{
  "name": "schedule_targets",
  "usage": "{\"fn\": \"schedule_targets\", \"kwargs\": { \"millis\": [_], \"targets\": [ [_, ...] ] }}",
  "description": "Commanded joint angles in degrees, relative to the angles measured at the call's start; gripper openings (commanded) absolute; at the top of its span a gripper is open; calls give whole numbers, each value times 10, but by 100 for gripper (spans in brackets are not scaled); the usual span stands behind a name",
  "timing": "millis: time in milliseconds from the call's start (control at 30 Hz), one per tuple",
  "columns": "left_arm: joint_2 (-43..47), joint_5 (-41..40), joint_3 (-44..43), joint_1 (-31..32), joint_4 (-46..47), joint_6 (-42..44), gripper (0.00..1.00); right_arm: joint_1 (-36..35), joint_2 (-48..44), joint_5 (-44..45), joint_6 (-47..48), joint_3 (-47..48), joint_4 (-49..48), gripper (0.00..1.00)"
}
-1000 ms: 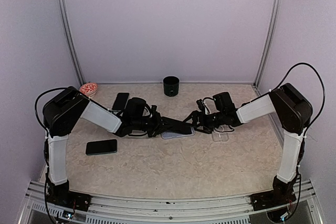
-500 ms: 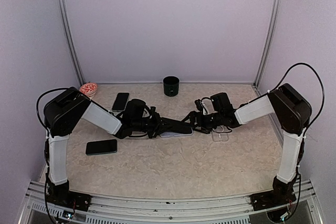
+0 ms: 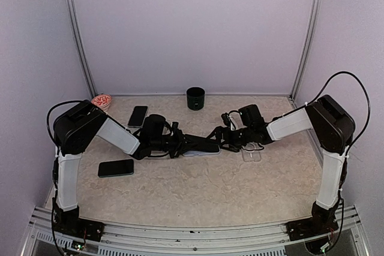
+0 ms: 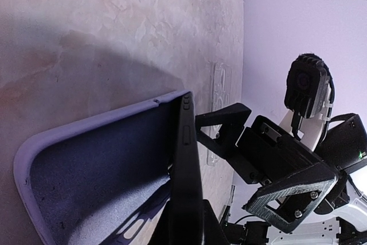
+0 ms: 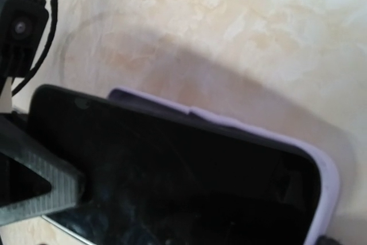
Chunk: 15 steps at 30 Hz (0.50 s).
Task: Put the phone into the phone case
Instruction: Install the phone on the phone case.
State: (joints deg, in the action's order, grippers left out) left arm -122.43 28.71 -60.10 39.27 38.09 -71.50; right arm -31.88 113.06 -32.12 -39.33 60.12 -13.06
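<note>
Right wrist: phone lower edge off-frame

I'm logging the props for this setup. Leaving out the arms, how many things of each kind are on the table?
Phones: 3 (front-left phone, back-left phone, centre phone)
Phone cases: 2 (lavender case, clear case)
Cups: 1 (black cup)
Bowls: 1 (small bowl)
Total: 7

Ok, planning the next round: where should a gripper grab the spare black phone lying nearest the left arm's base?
Probably across its long edges mid-length, coming straight down. The flat black phone lies on the beige table with bare surface around it, so only its thin sides can be pinched.
</note>
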Motion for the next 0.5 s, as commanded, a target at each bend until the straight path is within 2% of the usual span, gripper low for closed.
{"fn": "schedule_targets", "kwargs": {
  "millis": [0,467],
  "targets": [
    [-26,42,-5,20,-11,36,0,-18,40,-48,21,28,13,100],
    [-54,74,-4,17,8,9,0,-24,54,-73,51,53,28,100]
  ]
}}
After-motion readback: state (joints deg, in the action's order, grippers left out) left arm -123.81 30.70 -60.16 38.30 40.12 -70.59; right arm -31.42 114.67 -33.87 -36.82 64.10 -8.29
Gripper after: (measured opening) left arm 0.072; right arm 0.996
